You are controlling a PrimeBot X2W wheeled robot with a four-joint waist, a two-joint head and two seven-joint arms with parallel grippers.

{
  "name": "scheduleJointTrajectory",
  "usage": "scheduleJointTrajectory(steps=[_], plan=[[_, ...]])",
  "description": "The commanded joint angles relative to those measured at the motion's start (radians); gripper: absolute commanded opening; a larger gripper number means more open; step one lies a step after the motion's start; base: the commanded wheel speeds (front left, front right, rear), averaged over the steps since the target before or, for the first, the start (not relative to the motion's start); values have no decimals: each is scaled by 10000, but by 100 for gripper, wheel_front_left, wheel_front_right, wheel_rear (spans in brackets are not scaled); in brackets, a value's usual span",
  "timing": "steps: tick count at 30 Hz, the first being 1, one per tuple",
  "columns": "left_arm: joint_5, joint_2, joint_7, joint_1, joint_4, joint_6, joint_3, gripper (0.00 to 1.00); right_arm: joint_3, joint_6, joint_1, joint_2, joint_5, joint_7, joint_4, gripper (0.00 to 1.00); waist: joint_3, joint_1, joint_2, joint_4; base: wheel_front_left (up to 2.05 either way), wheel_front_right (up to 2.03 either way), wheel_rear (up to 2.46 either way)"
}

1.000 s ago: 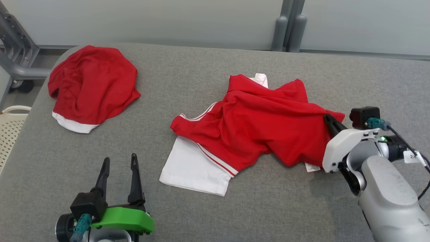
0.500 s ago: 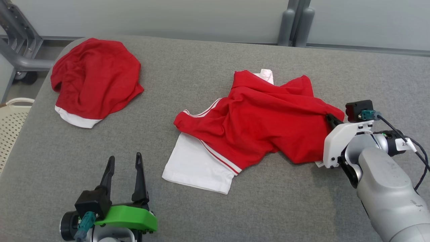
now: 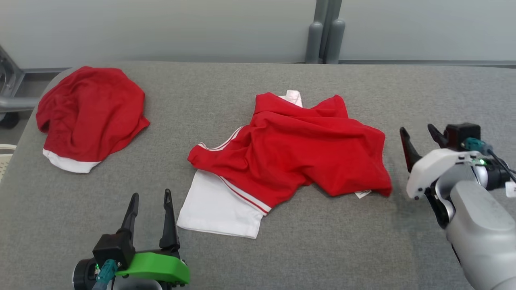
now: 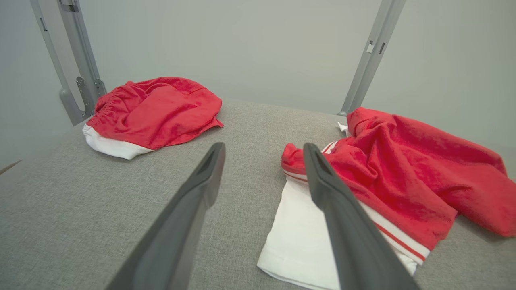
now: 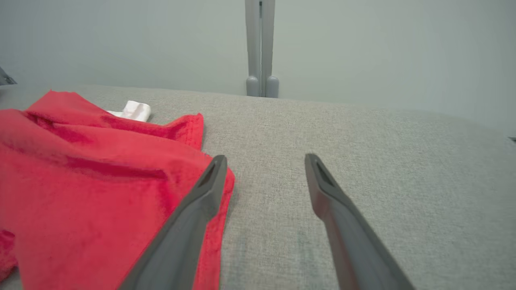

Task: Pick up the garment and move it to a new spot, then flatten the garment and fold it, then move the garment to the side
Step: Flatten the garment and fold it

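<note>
The grey table carries the crumpled red-and-white garment in its middle, probably set there for flattening, a second red garment aside at the far left, and the right end effector, just beside the cloth, and the left end effector, both spread and empty.

Garment red, white panel, red-white striped trim; second garment red, white band; table grey.

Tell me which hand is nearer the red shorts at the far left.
Left. The left hand sits in front of the red shorts; the right hand is far off, on the other side of the red-and-white shirt.
</note>
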Motion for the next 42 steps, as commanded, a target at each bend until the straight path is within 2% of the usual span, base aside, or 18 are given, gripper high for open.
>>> scheduleJointTrajectory(steps=[1,6,13,18,22,28,35,36,37,38,41,42], plan=[[82,9,1,208,-69,-44,-54,100,-181,1,558,-256,212,-144,-210,100,-231,0,31,-330,0,0,0],[66,-27,16,318,-160,-44,-269,100,-830,1,1766,-415,374,-291,-819,100,-270,0,31,-664,0,0,0],[15,-38,29,432,-227,50,-399,100,-1295,1,3058,58,181,-321,-1796,100,-250,0,31,-949,0,0,0],[-5,6,42,414,-260,83,-444,100,-988,1,3720,619,-58,-238,-2670,100,-228,0,31,-973,0,0,0],[-33,28,68,352,-321,111,-453,100,-536,1,3925,824,-330,68,-3097,100,-165,0,31,-811,0,0,0],[-95,68,68,225,-367,148,-420,100,-155,1,3604,716,-1053,332,-2901,100,-38,0,31,-424,0,0,0],[-138,101,48,101,-369,185,-405,100,-336,1,2972,705,-1730,209,-2111,100,148,0,31,-67,0,0,0],[-145,109,45,104,-365,191,-394,100,-354,1,2895,710,-1773,191,-1985,89,169,0,31,-48,0,0,0],[-145,117,41,93,-360,196,-388,100,-365,1,2818,704,-1827,182,-1850,69,196,0,31,-33,0,0,0],[-143,120,37,80,-358,202,-383,100,-365,1,2727,705,-1859,157,-1727,37,224,0,31,-29,0,0,0],[-159,126,29,55,-371,230,-358,100,-453,1,2432,641,-1970,42,-1458,3,287,0,31,-57,0,0,0],[-162,131,25,54,-374,246,-338,100,-521,1,2361,622,-1988,-37,-1411,0,300,0,31,-89,0,0,0]])
